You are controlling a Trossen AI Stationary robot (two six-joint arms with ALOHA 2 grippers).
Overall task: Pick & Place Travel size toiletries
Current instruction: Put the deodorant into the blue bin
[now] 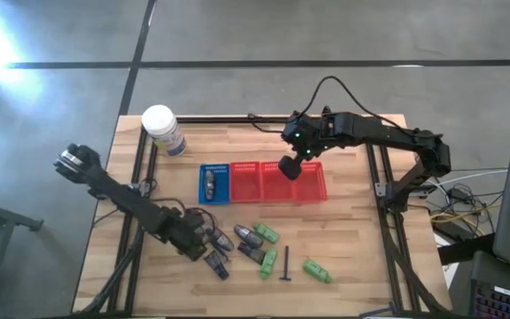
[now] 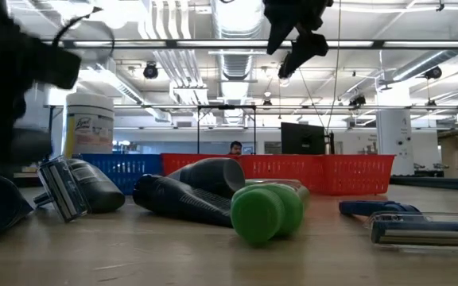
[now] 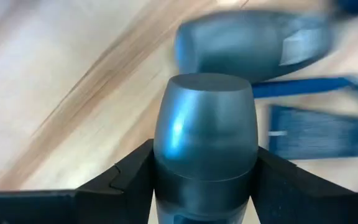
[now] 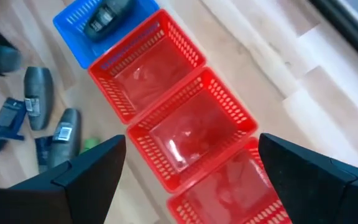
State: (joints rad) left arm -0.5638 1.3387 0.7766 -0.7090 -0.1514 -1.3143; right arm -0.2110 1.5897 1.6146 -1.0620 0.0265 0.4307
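The toiletries lie scattered on the near part of the table: grey tubes point(image 1: 248, 235), green bottles point(image 1: 266, 234), flat black packets point(image 1: 251, 254) and a thin black T-shaped stick point(image 1: 286, 264). One more grey tube point(image 1: 209, 183) lies in the blue basket point(image 1: 213, 168). My left gripper point(image 1: 202, 237) is low at the left end of the scatter, shut on a grey tube point(image 3: 204, 118). My right gripper point(image 1: 289, 168) hangs open above the row of red baskets point(image 4: 185, 124), touching nothing. My left gripper holds the grey tube by its sides near the dark-banded end point(image 3: 163, 177), pinched between the two fingers point(image 3: 129, 183). The tube lies along the fingers, its rounded end pointing away from the wrist. It is lifted off the wood.
A larger white-lidded jar point(image 1: 162, 127) stands at the far left of the table. The blue basket and the red baskets point(image 1: 277, 182) sit side by side in the table's middle. Another grey tube point(image 3: 253, 43) and black packets point(image 3: 316, 127) lie just beyond the held one.
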